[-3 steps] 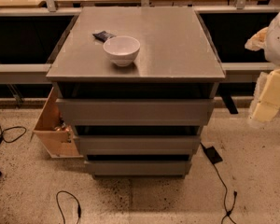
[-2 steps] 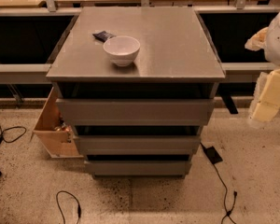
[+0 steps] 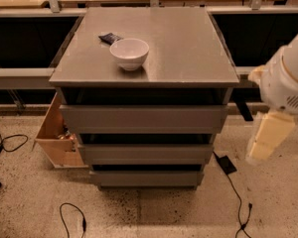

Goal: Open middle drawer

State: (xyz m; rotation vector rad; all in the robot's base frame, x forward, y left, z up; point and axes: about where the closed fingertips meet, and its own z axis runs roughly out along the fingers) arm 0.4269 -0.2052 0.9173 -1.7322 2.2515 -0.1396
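Observation:
The grey cabinet [image 3: 188,43] has three plain fronts stacked in steps. The middle drawer [image 3: 145,153] is the mid-sized front, between the taller, wider top front [image 3: 143,118] and the narrowest bottom front [image 3: 145,177]. It stands nearly flush, with only a dark gap above it. My gripper [image 3: 265,138] is the cream part hanging under the white arm housing [image 3: 288,78] at the right edge. It is to the right of the cabinet at about the height of the middle drawer, apart from it.
A white bowl [image 3: 129,52] and a small dark object [image 3: 110,37] sit on the cabinet top. An open cardboard box [image 3: 57,133] leans at the cabinet's left side. A black adapter [image 3: 226,164] and cables [image 3: 72,217] lie on the speckled floor. Benches run behind.
My arm and gripper have come down and slightly left, toward the cabinet's right side. The drawers and bowl have not moved.

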